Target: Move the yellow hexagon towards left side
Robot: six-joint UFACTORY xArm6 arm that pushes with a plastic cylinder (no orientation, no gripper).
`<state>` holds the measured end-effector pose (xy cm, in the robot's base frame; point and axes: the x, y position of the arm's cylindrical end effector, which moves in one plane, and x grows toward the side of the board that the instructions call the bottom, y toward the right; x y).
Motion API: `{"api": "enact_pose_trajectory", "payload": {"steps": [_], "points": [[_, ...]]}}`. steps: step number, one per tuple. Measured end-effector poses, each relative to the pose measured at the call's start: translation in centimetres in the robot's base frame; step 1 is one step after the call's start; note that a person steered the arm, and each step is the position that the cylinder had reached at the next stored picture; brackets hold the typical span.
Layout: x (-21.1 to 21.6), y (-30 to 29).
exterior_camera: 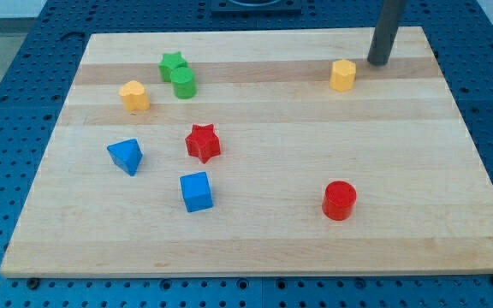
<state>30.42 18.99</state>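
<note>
The yellow hexagon (342, 75) stands on the wooden board (255, 248) at the view's upper right. My tip (378, 62) rests on the board just right of the hexagon and slightly above it, with a small gap between them. The dark rod rises out of the view's top edge.
A second yellow block (133, 95) sits at the upper left. A green star (172, 64) touches a green cylinder (184, 84). A red star (203, 143), a blue triangle (126, 156) and a blue cube (196, 192) lie left of centre. A red cylinder (339, 200) stands at the lower right.
</note>
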Motion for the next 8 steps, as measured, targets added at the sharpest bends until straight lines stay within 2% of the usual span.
{"api": "enact_pose_trajectory", "payload": {"steps": [1,2,4,5,6,7,8], "points": [[5.0,-1.6],[4.3,-5.0],[-2.0,3.7],[-3.2,1.7],[0.5,-3.0],[2.7,-10.2],[2.2,-11.0]]}}
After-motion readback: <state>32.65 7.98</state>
